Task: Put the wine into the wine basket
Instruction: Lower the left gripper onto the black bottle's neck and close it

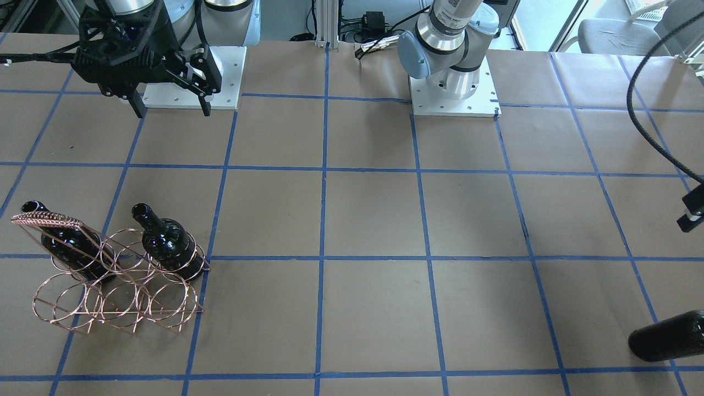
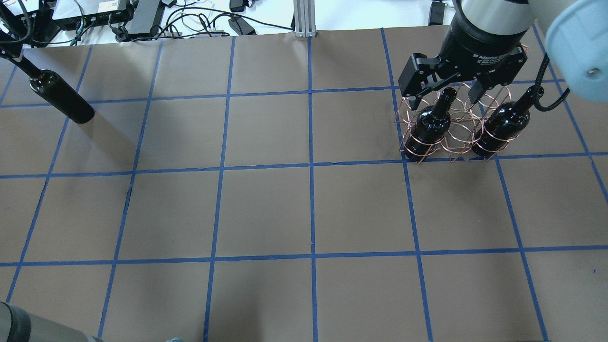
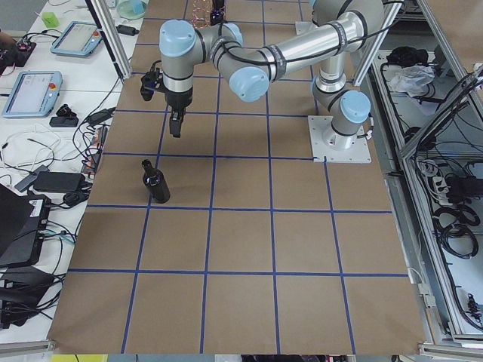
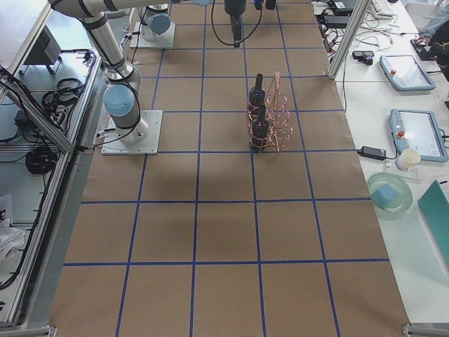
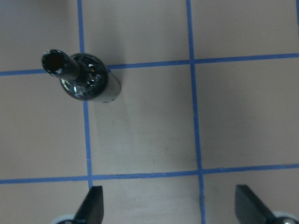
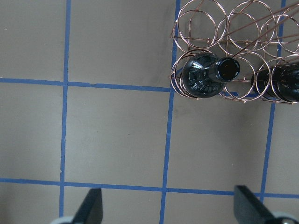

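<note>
Left hand (image 5: pixel 170 207) and right hand (image 1: pixel 173 109) both spread, empty; wine (image 5: pixel 88 81) outstanding.
Wine stands upright near your desk (image 2: pixel 266 213) edge, well apart from basket (image 1: pixel 47 221). Judged heavy, rigid, slick, breakable: grip the body below the shoulder.

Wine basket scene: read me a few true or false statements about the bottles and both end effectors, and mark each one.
1. A bottle and a second bottle stand in the wine basket. True.
2. Those two fill neighbouring slots. False: the slot between them is unfilled.
3. The third bottle lies on its side. False: it stands upright on the table, apart from the basket.
4. The left end effector is open and holds nothing. True.
5. The right end effector grips a bottle neck. False: it is open and holds nothing.
</note>
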Robot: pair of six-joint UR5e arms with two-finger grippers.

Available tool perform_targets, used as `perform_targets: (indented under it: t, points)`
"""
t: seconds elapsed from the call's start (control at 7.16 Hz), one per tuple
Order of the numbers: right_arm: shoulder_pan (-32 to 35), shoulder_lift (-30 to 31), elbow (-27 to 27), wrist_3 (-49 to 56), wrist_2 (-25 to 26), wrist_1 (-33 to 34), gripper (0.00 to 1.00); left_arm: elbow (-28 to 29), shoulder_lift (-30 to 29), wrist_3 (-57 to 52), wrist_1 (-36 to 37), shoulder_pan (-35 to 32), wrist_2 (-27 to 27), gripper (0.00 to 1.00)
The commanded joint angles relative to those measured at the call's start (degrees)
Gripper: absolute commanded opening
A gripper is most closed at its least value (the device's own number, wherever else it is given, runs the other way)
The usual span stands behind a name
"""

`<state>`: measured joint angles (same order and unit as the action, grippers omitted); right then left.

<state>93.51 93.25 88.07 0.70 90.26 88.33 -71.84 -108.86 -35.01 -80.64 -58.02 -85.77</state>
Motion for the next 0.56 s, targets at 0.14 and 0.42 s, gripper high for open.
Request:
perform_targets:
  t: [0.14, 0.42]
  points:
    - [0.00, 0.00, 0.00, 0.09, 0.09, -0.09, 1.00, 5.21, -8.28, -1.99, 4.68, 0.89, 1.04, 1.00]
    - [0.00, 0.00, 0.00, 0.09, 0.18, -0.09, 1.00, 5.57, -11.71, -1.72, 9.34, 0.89, 3.42, 1.00]
